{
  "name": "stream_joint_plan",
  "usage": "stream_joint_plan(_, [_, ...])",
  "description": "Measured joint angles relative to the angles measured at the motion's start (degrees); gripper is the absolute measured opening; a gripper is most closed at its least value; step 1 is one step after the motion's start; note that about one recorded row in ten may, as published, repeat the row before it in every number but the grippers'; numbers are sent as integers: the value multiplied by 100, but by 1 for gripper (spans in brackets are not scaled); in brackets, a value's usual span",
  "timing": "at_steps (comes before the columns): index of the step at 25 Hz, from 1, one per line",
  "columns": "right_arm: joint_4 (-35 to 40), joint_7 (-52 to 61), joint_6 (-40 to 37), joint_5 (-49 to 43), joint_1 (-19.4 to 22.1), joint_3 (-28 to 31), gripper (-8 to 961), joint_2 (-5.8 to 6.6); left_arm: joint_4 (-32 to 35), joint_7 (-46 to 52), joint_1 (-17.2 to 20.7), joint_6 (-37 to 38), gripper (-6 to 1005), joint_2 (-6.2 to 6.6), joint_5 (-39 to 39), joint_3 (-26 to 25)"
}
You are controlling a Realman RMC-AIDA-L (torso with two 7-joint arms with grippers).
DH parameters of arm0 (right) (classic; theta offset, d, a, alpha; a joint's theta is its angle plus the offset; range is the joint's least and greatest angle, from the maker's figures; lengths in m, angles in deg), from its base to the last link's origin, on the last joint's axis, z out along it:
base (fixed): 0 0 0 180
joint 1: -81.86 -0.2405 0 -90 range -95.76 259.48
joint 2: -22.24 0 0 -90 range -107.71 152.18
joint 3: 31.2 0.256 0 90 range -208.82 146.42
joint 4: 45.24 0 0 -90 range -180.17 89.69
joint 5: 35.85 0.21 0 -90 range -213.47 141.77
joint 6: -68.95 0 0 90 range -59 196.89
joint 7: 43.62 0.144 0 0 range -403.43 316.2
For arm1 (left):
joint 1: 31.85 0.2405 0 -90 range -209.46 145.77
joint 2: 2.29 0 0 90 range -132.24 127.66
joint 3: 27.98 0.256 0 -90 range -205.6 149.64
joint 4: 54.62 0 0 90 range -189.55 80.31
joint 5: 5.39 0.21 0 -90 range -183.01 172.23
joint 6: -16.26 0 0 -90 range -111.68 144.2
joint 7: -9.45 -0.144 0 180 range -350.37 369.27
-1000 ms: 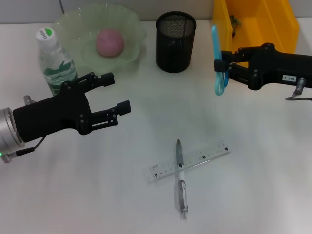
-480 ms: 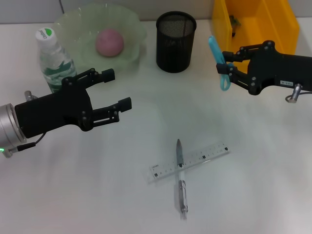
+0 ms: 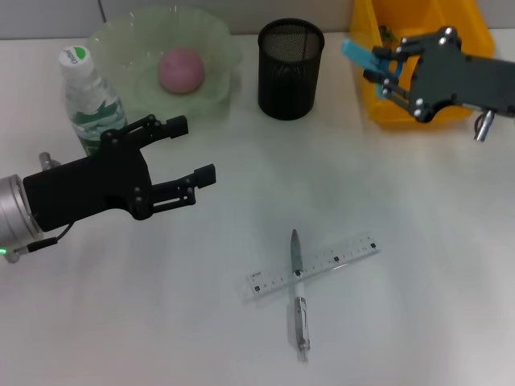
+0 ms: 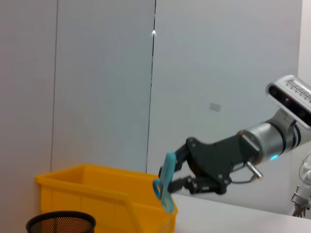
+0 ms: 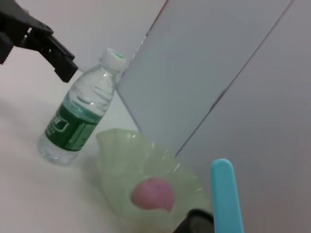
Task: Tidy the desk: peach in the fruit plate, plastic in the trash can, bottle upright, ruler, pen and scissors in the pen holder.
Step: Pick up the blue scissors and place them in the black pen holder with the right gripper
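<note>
My right gripper (image 3: 385,71) is shut on the light blue scissors (image 3: 358,52), held in the air at the front left corner of the yellow trash can (image 3: 463,28). The scissors (image 4: 165,182) also show in the left wrist view, and their tip (image 5: 226,194) in the right wrist view. The black mesh pen holder (image 3: 290,68) stands left of them. The ruler (image 3: 314,265) and the pen (image 3: 299,301) lie crossed on the desk (image 3: 418,241). The peach (image 3: 181,70) sits in the fruit plate (image 3: 217,40). The bottle (image 3: 90,100) stands upright. My left gripper (image 3: 195,149) hovers open and empty beside the bottle.
A small dark scrap (image 3: 388,34) lies in the trash can; I cannot tell whether it is the plastic. A grey wall runs behind the desk's far edge. The left arm's body stretches over the desk's left side.
My right gripper has moved back with the scissors, from in front of the trash can to its corner, and the scissors have tilted from hanging down to pointing left. The left arm barely moved.
</note>
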Motion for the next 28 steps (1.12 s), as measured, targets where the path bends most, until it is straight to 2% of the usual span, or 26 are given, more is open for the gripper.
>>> stream_joint_plan(3, [151, -394, 43, 134, 66, -96, 219, 2, -16, -31, 38, 12, 832, -4, -67, -3])
stream_joint_plan(7, [276, -1395, 633, 156, 136, -402, 219, 1, -40, -82, 59, 0, 832, -30, -315, -3])
stream_joint_plan(13, [466, -2380, 793, 188, 151, -454, 219, -4, -192, -224, 96, -19, 832, -33, -441, -2])
stream_joint_plan(14, [508, -3003, 932, 372, 188, -590, 219, -8, -206, -295, 126, -41, 832, -35, -516, -2])
stream_joint_plan(17, [517, -3591, 1220, 671, 247, -843, 219, -10, -213, -349, 152, -49, 832, -35, -594, -2])
stream_joint_plan(19, [482, -4531, 1711, 1140, 317, -1276, 219, -10, -240, -431, 177, -56, 832, -35, -690, -3])
stream_joint_plan(26, [456, -5614, 1849, 1464, 350, -1495, 219, -13, -345, -613, 180, -145, 832, -35, -782, -2])
stream_joint_plan(28, [339, -6704, 2009, 1943, 363, -1667, 219, -17, -444, -750, 179, -173, 832, -35, -798, -2])
